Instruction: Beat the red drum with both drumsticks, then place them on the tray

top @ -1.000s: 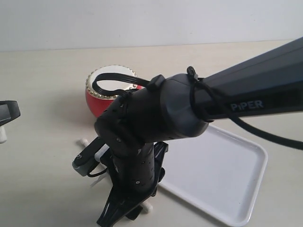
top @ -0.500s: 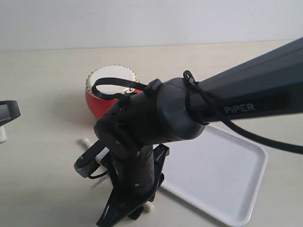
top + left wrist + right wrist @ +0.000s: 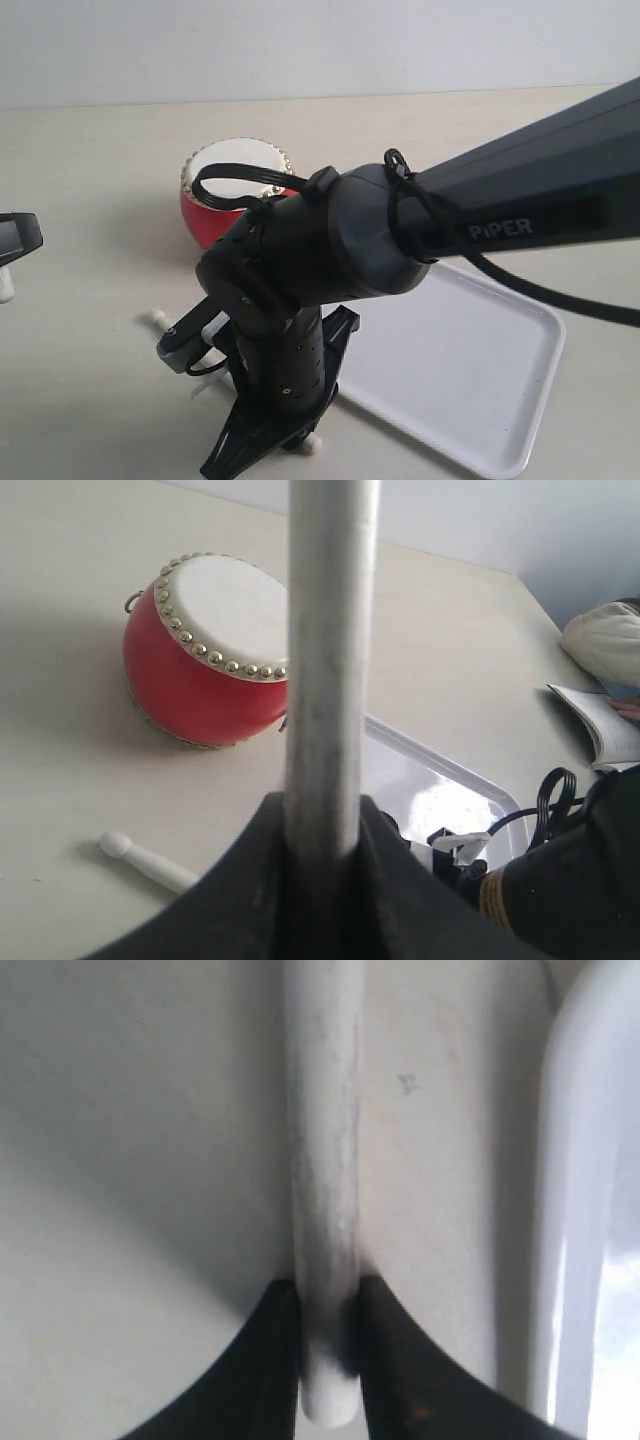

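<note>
The red drum (image 3: 215,195) with its cream head stands on the table behind my right arm; the left wrist view shows the drum (image 3: 205,655) whole. My left gripper (image 3: 322,830) is shut on one pale drumstick (image 3: 330,630), which rises in front of the drum. Only a black corner of the left gripper (image 3: 18,232) shows at the exterior view's left edge. My right gripper (image 3: 265,425) points down at the table, shut on the second drumstick (image 3: 322,1140) near its butt end. That stick's rounded tip (image 3: 152,316) lies low by the table. The white tray (image 3: 470,370) sits just beside the right gripper (image 3: 328,1340).
My right arm (image 3: 480,220) crosses the exterior view and hides part of the drum and the tray's left end. The tray's raised rim (image 3: 575,1210) runs close alongside the held stick. A person's sleeve and an open book (image 3: 600,710) lie beyond the table's right side.
My right arm has shifted slightly left and lower, and its drumstick's tip has slid left and toward the table front. The left gripper and the drum have not moved.
</note>
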Robot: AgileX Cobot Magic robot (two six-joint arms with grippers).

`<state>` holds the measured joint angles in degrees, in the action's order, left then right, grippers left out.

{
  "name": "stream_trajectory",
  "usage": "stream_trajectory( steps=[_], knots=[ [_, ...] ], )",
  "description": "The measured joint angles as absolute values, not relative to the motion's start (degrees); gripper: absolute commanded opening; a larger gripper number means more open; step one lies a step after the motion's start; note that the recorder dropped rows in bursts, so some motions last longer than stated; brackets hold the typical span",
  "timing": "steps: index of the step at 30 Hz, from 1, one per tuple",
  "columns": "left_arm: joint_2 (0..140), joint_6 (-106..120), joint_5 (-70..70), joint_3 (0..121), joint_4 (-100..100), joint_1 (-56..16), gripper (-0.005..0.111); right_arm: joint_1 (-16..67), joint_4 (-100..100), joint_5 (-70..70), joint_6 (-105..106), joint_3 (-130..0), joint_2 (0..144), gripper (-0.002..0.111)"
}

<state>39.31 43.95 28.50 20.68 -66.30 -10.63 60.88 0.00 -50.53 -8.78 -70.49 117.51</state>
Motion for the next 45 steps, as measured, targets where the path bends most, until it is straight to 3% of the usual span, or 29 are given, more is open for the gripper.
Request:
stream_trajectory(
  steps=[5, 9, 14, 17, 21, 24, 32, 45],
  knots=[
    [39.31, 43.95, 28.68, 20.68, -65.85, -10.63, 0.0, 60.88, 0.0, -52.06, -8.65, -70.28, 113.39, 0.0],
    [39.54, 36.68, 33.33, 26.89, -55.38, -10.63, 0.0, 57.26, -0.68, -54.8, -8.18, -70.28, 98.32, 0.0],
    [47.43, 23.95, 44.26, 39.14, -33.7, -10.63, 0.0, 42.55, -2.92, -65.02, -1.85, -70.28, 88.16, 0.0],
    [62.74, 23.12, 53.54, 45.42, -29.14, -10.63, 0.0, 36.62, -2.71, -69.26, 1.44, -70.28, 88.09, 0.0],
    [77.17, 20.29, 62.13, 55.01, -22.56, -10.73, 0.0, 35.82, 0.31, -70.13, 3.07, -70.28, 91.17, 0.0],
    [80.36, 16.34, 63.09, 56.69, -14.97, -12.4, 0.0, 35.82, 2.88, -70.38, 3.28, -71.84, 94.97, 0.0],
    [82.71, 12.2, 59.37, 56.95, -10.5, -16.96, 0.0, 35.82, 9.13, -70.05, 2.52, -82.19, 101.88, 0.0],
    [82.71, 11.96, 53.83, 57.07, -11.83, -16.96, 0.0, 35.94, 15.07, -70.19, 2.29, -85.34, 103.61, 0.0]
  ],
)
